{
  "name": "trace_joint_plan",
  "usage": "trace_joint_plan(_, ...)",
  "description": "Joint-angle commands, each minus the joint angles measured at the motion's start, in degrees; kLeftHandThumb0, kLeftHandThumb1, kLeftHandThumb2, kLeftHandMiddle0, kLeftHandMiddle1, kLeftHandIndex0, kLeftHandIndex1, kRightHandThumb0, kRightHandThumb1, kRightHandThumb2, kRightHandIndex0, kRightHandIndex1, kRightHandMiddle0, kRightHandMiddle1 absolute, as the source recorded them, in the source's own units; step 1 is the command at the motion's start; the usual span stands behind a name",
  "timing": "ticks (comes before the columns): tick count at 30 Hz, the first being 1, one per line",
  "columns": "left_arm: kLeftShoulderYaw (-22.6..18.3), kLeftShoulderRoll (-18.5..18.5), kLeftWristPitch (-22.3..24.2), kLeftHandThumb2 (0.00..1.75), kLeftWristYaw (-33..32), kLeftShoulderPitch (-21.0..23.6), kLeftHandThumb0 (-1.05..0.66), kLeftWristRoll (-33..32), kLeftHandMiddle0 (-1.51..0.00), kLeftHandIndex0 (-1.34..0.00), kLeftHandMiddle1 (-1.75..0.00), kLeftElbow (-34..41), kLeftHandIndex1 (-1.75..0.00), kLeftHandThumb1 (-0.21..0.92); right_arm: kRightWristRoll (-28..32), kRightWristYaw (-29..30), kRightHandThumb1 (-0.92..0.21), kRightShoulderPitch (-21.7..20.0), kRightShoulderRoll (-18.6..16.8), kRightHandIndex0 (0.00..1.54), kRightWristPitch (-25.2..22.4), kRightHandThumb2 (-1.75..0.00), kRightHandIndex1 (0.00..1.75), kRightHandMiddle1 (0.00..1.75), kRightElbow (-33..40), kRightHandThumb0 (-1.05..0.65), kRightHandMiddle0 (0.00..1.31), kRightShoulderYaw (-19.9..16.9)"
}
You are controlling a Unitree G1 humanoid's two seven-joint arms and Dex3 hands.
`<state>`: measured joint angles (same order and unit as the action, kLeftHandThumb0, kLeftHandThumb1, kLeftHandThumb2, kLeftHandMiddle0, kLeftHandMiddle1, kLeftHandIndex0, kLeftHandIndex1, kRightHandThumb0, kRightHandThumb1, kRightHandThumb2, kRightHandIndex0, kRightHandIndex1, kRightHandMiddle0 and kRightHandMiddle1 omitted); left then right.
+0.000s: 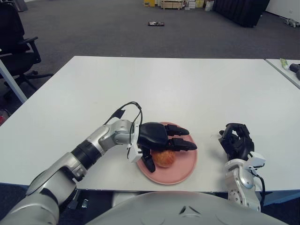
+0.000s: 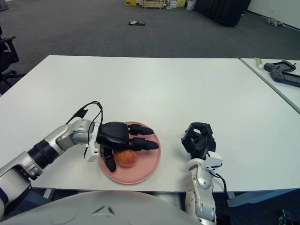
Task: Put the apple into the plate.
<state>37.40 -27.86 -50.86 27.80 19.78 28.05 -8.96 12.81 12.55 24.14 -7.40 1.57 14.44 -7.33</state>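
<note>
The apple [image 1: 164,158] is sitting in the plate [image 1: 183,171]. The left hand [image 1: 159,139] is hanging over the plate, fingers spread. The right hand [image 1: 237,140] is showing to the plate's right.
</note>
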Motion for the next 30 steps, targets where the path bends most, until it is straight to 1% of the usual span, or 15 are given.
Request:
trace_joint_plan(1,-3.4,-0.8,1.6,0.92,-0.7,-1.1,-1.05,-3.1,0.00,0.00,0.00,1.3,0.00,0.92,0.4,-0.1,-0.57,-0.9,-1.9,0.75,0.3,-1.01,1.75,1.75,-0.5,-0.41,0.42,-0.1)
trace_joint_plan(7,-7.8,-2.5,5.2,0.93,1.1,-2.3,-1.05,-7.9,0.00,0.00,0.00,4.0,0.00,0.92,0.1,0.1,-0.56,-0.9,-2.0,0.76,0.8,-1.01,1.75,1.75,-0.6,-0.41,0.42,0.0)
trace_joint_plan(9,-8.9,-2.7,5.9,0.93,1.4,-1.9,-1.05,-8.8,0.00,0.00,0.00,4.2,0.00,0.92,0.2,0.0,-0.56,-0.9,-2.1,0.76,1.0,-1.01,1.75,1.75,-0.6,-0.41,0.42,0.0)
trace_joint_plan(11,-10.6,-2.4,7.6,0.91,1.4,-1.1,-1.05,-10.3,0.00,0.00,0.00,4.1,0.00,0.92,0.3,-0.2,-0.57,-0.8,-2.2,0.76,1.3,-1.01,1.75,1.75,-0.6,-0.41,0.42,0.1)
trace_joint_plan(13,-11.9,-2.1,9.6,0.91,1.6,-1.3,-1.05,-11.9,0.00,0.00,0.00,4.3,0.00,0.92,0.4,-0.1,-0.57,-0.8,-2.2,0.77,1.2,-1.00,1.75,1.75,-0.4,-0.41,0.42,0.1)
trace_joint_plan(17,-14.3,-2.0,13.1,0.93,2.1,-3.5,-1.05,-15.9,0.00,0.00,0.00,5.8,0.00,0.92,0.1,-0.1,-0.58,-0.6,-1.9,0.77,0.5,-0.99,1.75,1.75,-0.3,-0.40,0.41,0.3)
trace_joint_plan(21,-16.3,-2.4,14.6,0.94,2.5,-6.1,-1.05,-19.7,0.00,0.00,0.00,6.6,0.00,0.92,-0.1,-0.1,-0.59,-0.4,-1.6,0.77,0.0,-0.98,1.75,1.75,0.0,-0.40,0.40,0.5)
trace_joint_plan(23,-17.6,-2.5,15.9,0.95,3.1,-7.8,-1.05,-23.0,0.00,0.00,0.00,7.7,0.00,0.92,0.0,0.0,-0.59,-0.3,-1.6,0.76,-0.5,-0.97,1.75,1.75,0.2,-0.40,0.40,0.5)
trace_joint_plan(27,-19.3,-0.6,16.4,0.98,3.7,-9.4,-1.05,-29.3,0.00,0.00,0.00,7.4,0.00,0.92,0.2,0.4,-0.59,-0.3,-1.9,0.76,-1.2,-0.97,1.75,1.75,0.7,-0.40,0.40,0.4)
trace_joint_plan(29,-20.4,1.1,15.8,0.99,3.5,-10.5,-1.05,-32.9,0.00,0.00,0.00,6.6,0.00,0.92,0.3,0.5,-0.59,-0.3,-2.0,0.76,-1.4,-0.97,1.75,1.75,0.8,-0.40,0.40,0.3)
trace_joint_plan(30,-20.6,2.2,15.5,0.99,4.3,-10.6,-1.05,-35.7,0.00,0.00,0.00,6.1,0.00,0.92,0.3,0.5,-0.59,-0.3,-2.0,0.76,-1.4,-0.97,1.75,1.75,0.8,-0.40,0.40,0.3)
